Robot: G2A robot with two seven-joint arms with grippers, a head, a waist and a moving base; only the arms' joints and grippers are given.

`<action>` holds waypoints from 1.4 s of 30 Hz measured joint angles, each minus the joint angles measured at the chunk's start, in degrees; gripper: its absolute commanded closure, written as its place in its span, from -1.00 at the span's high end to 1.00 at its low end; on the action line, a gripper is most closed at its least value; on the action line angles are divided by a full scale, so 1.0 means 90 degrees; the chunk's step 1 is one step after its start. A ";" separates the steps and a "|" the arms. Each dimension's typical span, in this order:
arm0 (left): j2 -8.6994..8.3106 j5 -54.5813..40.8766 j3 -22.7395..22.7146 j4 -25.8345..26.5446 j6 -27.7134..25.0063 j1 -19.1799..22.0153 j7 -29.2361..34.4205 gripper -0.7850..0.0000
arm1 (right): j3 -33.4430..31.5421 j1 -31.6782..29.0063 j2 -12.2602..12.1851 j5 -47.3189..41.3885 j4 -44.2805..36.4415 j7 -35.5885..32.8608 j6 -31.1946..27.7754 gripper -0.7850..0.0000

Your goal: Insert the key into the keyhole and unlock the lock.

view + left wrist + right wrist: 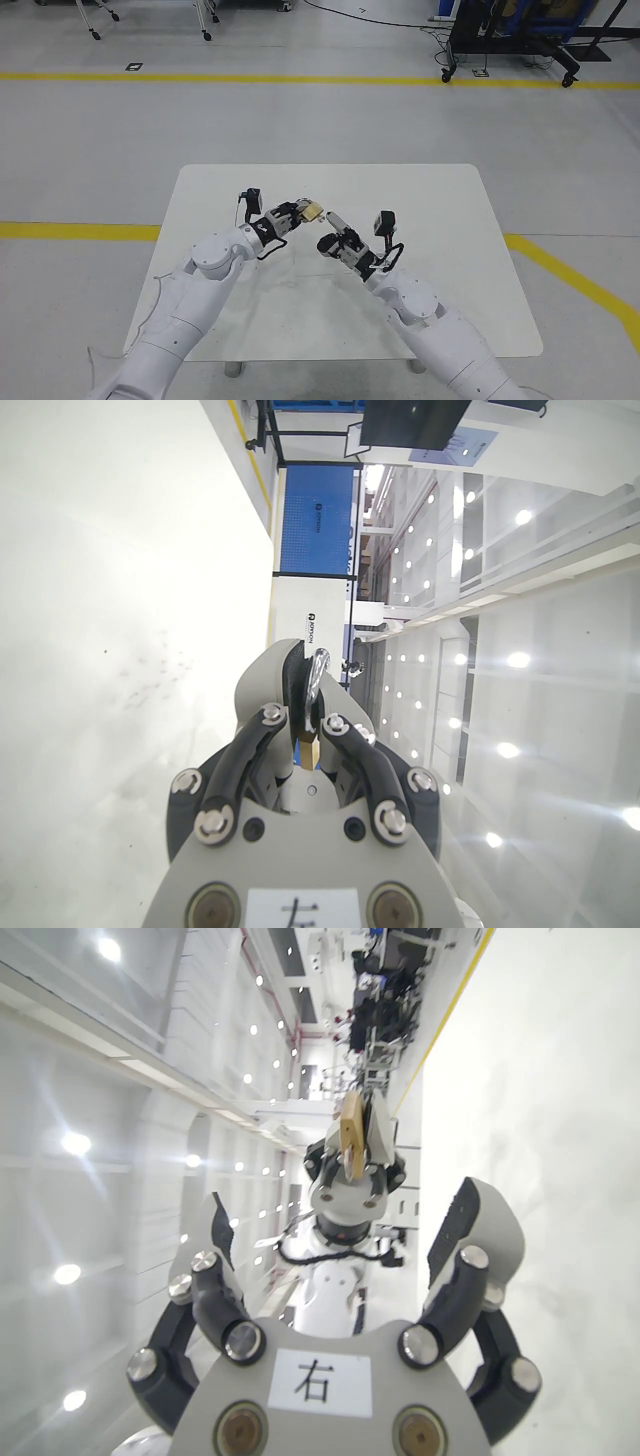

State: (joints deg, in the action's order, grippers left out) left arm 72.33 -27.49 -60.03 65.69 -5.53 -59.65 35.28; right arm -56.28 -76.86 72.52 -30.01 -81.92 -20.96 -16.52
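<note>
Nearest to you, your right gripper (342, 1193) stood wide open with nothing between its fingers (472, 1223) and touching nothing. In the top view it sat above the middle of the white table (450, 200), its tips aimed at the other arm's hand.

Just beyond it, your left gripper (310, 670) was clamped shut on the brass padlock (351, 1120) and held it up off the table. From its own wrist camera you could see the two fingers (265, 685) pinching the lock from either side. The steel shackle (317, 672) poked out past the fingertips, and a strip of the brass body showed lower down, toward the palm.

From the right wrist camera, the padlock's end faced your open gripper. A small metal piece — it looked like the head of the key (353, 1163) — stuck out of that end. How deep it sat in the lock could not be told. From above, the two grippers were near each other but apart, with the padlock (313, 211) at the tip of the left one.

Farther off, past the table's far edge, a yellow line (300, 78) ran across the grey floor — and a black wheeled frame (510, 45) stood behind it at the far right.
</note>
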 measured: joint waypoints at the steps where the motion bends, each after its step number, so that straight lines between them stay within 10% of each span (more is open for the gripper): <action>1: -0.0002 -0.0029 -0.0027 0.0026 -0.0071 -0.0027 0.0033 -1.00 | -0.0096 -0.0034 -0.0024 -0.0302 0.0008 -0.0395 0.0041 1.00; 4: -0.0007 -0.0082 -0.0082 0.0094 -0.0238 -0.0097 0.0149 -1.00 | -0.0339 -0.0030 -0.0075 -0.1222 0.0132 -0.1569 0.0422 0.88; 7: -0.0007 -0.0099 -0.0112 0.0140 -0.0329 -0.0142 0.0232 -1.00 | -0.0464 0.0080 -0.0080 -0.1885 0.0361 -0.2337 0.0771 0.04; 12: -0.0010 -0.0047 -0.0146 0.0209 -0.0474 -0.0201 0.0359 -1.00 | -0.0385 0.0337 -0.0009 -0.2262 0.0766 -0.2600 0.0934 -0.49; 29: 0.0012 0.0085 -0.0189 0.0252 -0.0485 -0.0226 0.0438 -1.00 | -0.0159 0.0767 0.0178 -0.2424 0.1409 -0.2624 0.1036 -0.55; 34: 0.0018 0.0128 -0.0194 0.0259 -0.0499 -0.0229 0.0462 -1.00 | -0.0166 0.0795 0.0202 -0.2449 0.1466 -0.2684 0.1070 -1.00; 42: 0.0022 0.0222 -0.0203 0.0272 -0.0495 -0.0226 0.0545 -1.00 | -0.0185 0.0814 0.0237 -0.2460 0.1506 -0.2736 0.1112 -1.00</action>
State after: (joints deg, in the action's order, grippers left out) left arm 72.53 -25.49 -61.86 68.13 -9.98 -61.69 40.18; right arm -57.94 -69.53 74.66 -52.15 -68.37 -45.59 -6.51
